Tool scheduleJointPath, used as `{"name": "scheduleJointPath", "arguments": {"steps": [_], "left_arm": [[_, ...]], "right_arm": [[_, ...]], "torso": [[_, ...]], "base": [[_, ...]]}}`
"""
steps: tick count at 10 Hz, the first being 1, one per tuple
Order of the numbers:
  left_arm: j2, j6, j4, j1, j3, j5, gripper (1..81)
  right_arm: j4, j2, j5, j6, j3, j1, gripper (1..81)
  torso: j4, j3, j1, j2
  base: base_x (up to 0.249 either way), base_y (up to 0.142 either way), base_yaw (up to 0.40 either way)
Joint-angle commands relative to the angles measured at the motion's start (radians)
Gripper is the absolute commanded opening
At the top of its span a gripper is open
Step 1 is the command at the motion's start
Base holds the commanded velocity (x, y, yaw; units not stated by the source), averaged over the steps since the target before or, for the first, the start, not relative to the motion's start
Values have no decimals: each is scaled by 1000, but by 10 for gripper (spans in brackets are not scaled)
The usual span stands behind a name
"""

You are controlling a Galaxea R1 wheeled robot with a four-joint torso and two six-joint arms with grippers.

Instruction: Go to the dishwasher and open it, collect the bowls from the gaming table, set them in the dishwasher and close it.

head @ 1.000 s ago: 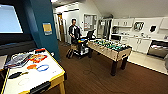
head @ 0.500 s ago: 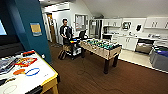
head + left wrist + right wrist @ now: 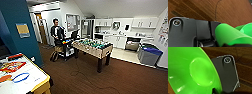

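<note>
Beyond the green table-football table (image 3: 93,47), pale floor (image 3: 112,77) lies open toward the steel-fronted dishwasher (image 3: 132,43). A lime green plastic bowl (image 3: 193,72) looms by the right wrist; jaw state of either gripper: cannot tell.

We count one person (image 3: 57,29), one table-football table (image 3: 93,47), one gaming table (image 3: 37,83), one open dishwasher (image 3: 132,43), two bins (image 3: 149,53).

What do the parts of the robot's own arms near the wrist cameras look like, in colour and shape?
Each wrist carries a wide dark grey plate with rounded, pale-edged corners and a round, ringed fitting at the corner. On the left wrist, a dark jointed bar sits beside the plate.
</note>
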Motion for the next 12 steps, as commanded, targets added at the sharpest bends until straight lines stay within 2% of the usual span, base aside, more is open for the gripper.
{"name": "scheduleJointPath", "arguments": {"steps": [1, 12], "left_arm": [[-6, 4, 12, -61, 14, 36, 10], [-5, 4, 8, -61, 12, 35, 10]], "right_arm": [[-18, -2, -46, -6, 7, 51, 10], [-17, -5, -46, -6, 7, 51, 10]], "torso": [[0, 0, 0, 0], [0, 0, 0, 0]], "base": [[0, 0, -236], [0, 0, -239]]}}
